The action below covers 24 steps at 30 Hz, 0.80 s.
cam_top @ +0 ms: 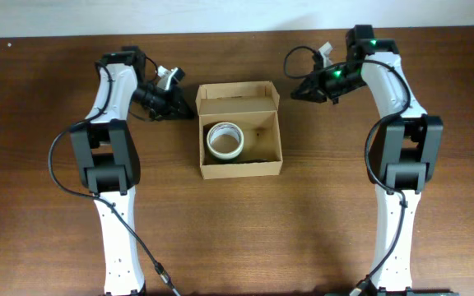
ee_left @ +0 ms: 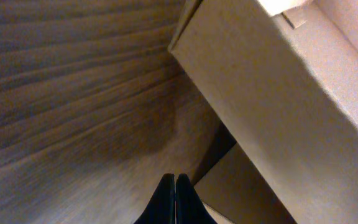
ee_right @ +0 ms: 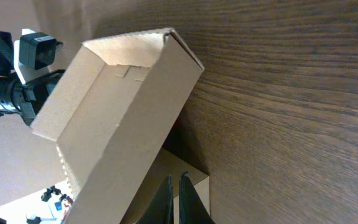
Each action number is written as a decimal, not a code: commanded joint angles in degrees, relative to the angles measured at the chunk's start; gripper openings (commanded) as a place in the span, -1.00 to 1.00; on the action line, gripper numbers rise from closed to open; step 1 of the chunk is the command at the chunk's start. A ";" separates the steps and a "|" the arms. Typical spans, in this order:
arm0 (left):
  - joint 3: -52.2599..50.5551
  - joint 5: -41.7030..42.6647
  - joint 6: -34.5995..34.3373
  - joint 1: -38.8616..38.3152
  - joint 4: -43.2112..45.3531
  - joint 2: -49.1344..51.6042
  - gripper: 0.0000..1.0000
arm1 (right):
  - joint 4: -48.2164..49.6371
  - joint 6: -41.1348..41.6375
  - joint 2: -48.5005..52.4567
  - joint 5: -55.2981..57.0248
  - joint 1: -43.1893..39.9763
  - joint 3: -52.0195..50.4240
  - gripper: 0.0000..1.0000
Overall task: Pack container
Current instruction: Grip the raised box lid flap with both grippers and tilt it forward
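The container (cam_top: 239, 131) is a tan cardboard box standing open in the middle of the table, its lid flap (cam_top: 237, 92) raised at the back. Inside lies a roll of tape (cam_top: 225, 141), towards the left. My left gripper (cam_top: 186, 109) sits at the box's rear left corner. In the left wrist view its fingers (ee_left: 166, 199) are pressed together with nothing between them, low beside the box wall (ee_left: 278, 93). My right gripper (cam_top: 295, 93) is at the rear right corner, its jaws shut and empty just clear of the box (ee_right: 117, 112).
Something small and dark (cam_top: 257, 157) lies inside the box by its front wall. Bare wooden table (cam_top: 237, 230) spreads in front of the box and to both sides. The left arm's camera (ee_right: 36, 50) shows beyond the box in the right wrist view.
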 commanded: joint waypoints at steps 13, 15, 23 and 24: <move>-0.28 14.45 1.22 -0.57 8.44 1.05 -0.95 | 0.85 0.68 4.39 0.52 3.65 -0.76 -0.92; -0.28 14.80 1.11 -0.57 8.96 1.05 -0.94 | 1.20 0.68 4.39 0.46 3.69 -0.76 -0.92; -0.28 15.67 1.11 -0.57 8.94 1.05 -0.93 | 2.14 0.59 4.46 -0.81 4.31 -0.76 -0.92; -0.28 15.67 1.11 -0.57 8.94 1.05 -0.92 | 2.54 -0.28 4.46 -2.51 4.42 -0.76 -0.92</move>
